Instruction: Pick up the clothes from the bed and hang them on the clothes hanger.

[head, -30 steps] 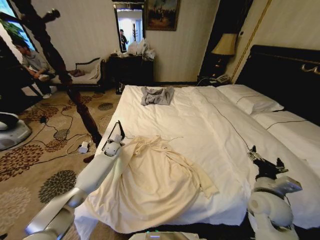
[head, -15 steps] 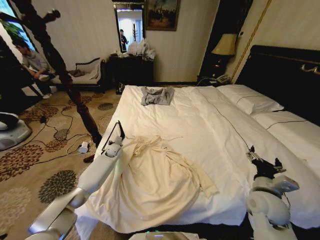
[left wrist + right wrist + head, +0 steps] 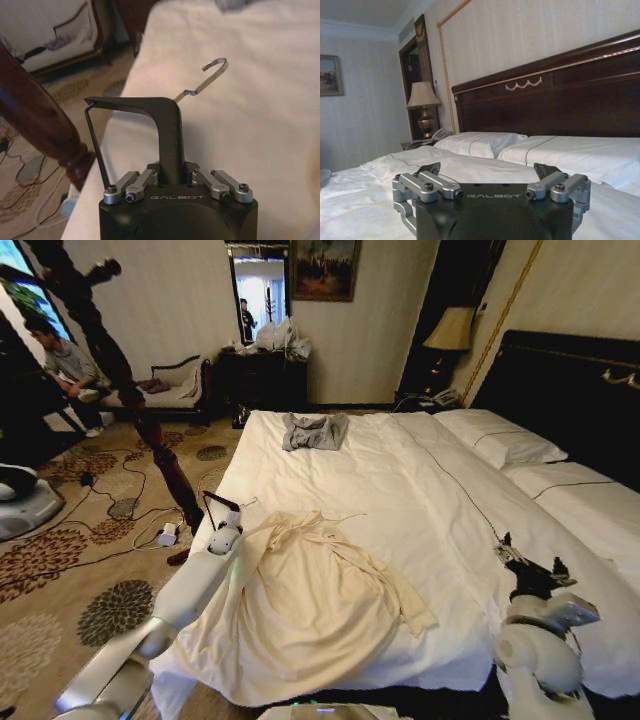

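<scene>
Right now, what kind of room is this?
Likely a hotel bedroom. A wide white bed with pillows stands against a tall dark headboard with gold trim, with a lamp and phone beside it, patterned carpet and a framed painting.

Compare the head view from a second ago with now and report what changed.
The left gripper, shut on the clothes hanger, has turned it: it pointed toward the far end of the bed before and now tips toward the carpet. The arm itself barely shifted. The right gripper stays open over the bed; the shirt lies as before.
</scene>
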### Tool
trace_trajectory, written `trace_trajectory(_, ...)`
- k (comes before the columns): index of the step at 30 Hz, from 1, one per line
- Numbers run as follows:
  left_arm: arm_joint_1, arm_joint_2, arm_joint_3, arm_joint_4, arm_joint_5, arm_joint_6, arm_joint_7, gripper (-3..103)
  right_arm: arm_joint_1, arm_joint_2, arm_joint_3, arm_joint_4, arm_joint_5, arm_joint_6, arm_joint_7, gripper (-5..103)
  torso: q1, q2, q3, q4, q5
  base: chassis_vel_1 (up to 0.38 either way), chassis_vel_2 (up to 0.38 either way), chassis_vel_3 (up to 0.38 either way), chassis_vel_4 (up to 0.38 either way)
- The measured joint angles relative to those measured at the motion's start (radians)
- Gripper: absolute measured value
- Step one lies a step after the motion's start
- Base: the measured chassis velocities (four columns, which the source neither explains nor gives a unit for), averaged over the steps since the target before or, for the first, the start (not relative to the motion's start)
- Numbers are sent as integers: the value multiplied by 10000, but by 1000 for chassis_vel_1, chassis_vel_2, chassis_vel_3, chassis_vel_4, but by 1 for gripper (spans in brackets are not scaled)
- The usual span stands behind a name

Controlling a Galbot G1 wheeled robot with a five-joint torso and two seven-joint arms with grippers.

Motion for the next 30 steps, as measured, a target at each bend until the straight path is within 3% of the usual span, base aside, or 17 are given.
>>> trace_trajectory(9, 572, 480, -1177, -1985, -1066, -1412, 295, 23, -17, 11, -104, 18, -40, 35, 72, 100, 0, 0, -1, -1, 2, 0, 0, 0, 0)
trace_trajectory(12, 965, 771, -1806, -3214, -2189, -1673, 562, 23, -18, -6, -140, 27, 6, 54, 105, 100, -2, 0, -1, 1, -1, 0, 0, 0, 0)
trace_trajectory(13, 965, 771, -1806, -3214, -2189, -1673, 562, 23, -18, -6, -140, 27, 6, 54, 105, 100, -2, 0, -1, 1, -1, 0, 0, 0, 0)
trace_trajectory(18, 2073, 1284, -2948, -6033, -4602, -1733, 1183, 23, 21, -314, -301, 66, 696, 80, 131, 100, -2, 1, -2, -1, 5, 0, 0, 0, 0)
trace_trajectory(19, 2073, 1284, -2948, -6033, -4602, -1733, 1183, 23, 21, -314, -301, 66, 696, 80, 131, 100, -2, 1, -2, -1, 5, 0, 0, 0, 0)
trace_trajectory(22, 3445, 1463, -3852, -7676, -6181, -1558, 1901, 23, 42, -1070, -667, -170, 1605, 471, -328, 100, -3, 2, -2, 2, 3, 0, 0, 0, 0)
trace_trajectory(24, 4536, 1360, -4365, -8584, -6818, -1476, 2394, 23, 41, -2142, -1034, -417, 2172, 650, -737, 100, -3, 2, -2, 3, 2, 0, 0, 0, 0)
trace_trajectory(25, 4536, 1360, -4365, -8584, -6818, -1476, 2394, 23, 41, -2142, -1034, -417, 2172, 650, -737, 100, -3, 2, -2, 3, 2, 0, 0, 0, 0)
trace_trajectory(27, 5538, 1072, -4764, -9381, -7159, -1428, 2820, 23, 223, -3394, -1621, -624, 2937, 649, -1064, 100, -3, 3, -3, -1, 0, 0, 0, 0, 0)
trace_trajectory(28, 5538, 1072, -4764, -9381, -7159, -1428, 2820, 23, 223, -3394, -1621, -624, 2937, 649, -1064, 100, -3, 3, -3, -1, 0, 0, 0, 0, 0)
trace_trajectory(30, 6365, 768, -5029, -9824, -7201, -1387, 3043, 23, 666, -4482, -2456, -973, 3490, 489, -1408, 100, -3, 2, -3, 1, 3, 0, 0, 0, 0)
